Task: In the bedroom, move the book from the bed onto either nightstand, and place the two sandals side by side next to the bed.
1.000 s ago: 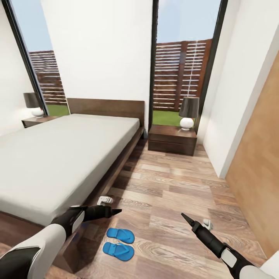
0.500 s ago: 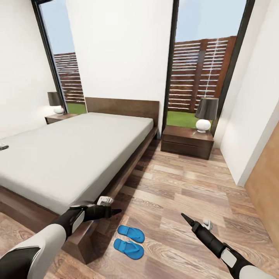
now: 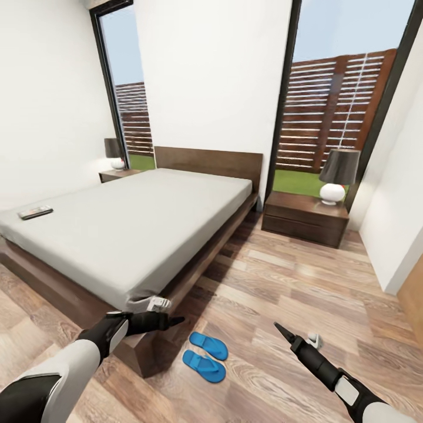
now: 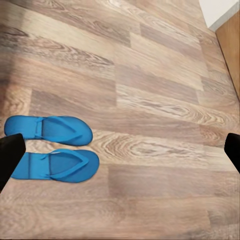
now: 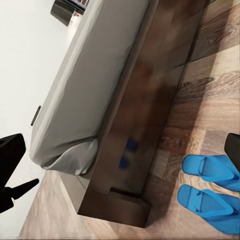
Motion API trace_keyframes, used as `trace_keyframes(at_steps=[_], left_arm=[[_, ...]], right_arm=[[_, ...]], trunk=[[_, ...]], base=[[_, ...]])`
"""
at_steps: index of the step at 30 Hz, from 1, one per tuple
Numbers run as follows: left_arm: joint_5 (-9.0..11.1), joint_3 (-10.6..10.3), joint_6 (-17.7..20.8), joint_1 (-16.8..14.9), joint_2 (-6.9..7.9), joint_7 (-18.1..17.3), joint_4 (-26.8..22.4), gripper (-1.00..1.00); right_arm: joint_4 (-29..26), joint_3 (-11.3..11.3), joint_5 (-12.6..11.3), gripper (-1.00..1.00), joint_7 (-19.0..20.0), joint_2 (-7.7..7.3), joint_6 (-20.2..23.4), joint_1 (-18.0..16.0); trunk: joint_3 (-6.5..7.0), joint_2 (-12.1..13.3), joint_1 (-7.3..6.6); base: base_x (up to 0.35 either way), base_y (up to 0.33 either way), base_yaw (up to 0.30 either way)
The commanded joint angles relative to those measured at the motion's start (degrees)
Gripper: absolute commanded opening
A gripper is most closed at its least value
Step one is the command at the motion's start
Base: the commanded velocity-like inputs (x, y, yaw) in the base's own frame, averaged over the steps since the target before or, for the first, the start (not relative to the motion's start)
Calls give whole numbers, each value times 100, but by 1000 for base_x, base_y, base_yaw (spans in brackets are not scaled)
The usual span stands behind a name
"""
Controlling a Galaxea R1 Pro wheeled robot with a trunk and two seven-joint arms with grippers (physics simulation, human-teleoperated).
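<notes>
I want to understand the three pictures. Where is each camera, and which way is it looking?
Head view: sits on the robot's head, looks forward and down over the bed, the nightstand and the two sandals; both arms show, with the left gripper and the right gripper.
Left wrist view: sits near the left gripper, looks down at the floor and the sandals; dark fingertips show at the edges.
Right wrist view: sits near the right gripper, looks at the bed's corner and the sandals; its dark fingertips show.
Shared: all three see the sandals.

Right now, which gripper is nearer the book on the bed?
Left. The left gripper hangs by the bed's foot corner, on the book's side. The right gripper is over open floor, farther from the book beyond the sandals.
</notes>
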Motion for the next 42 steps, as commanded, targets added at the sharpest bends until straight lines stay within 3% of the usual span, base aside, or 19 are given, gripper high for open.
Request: trace_keyframes(at_steps=[1,14,42], left_arm=[[-44,43,42,-3,-4,-28,-7,100],[-44,43,42,-3,-4,-28,-7,100],[-44,43,42,-3,-2,-28,-6,100]], right_arm=[[-1,-12,-11,100,21,-2,37,-2],[1,-12,-11,100,26,-2,46,-2],[1,-12,-6,100,15,-3,50,-2]], trunk=[[-6,-2,-3],[-6,-2,-3],[-6,-2,-3]], base=[[-146,-164,242],[-57,-71,211],[-23,-18,35]])
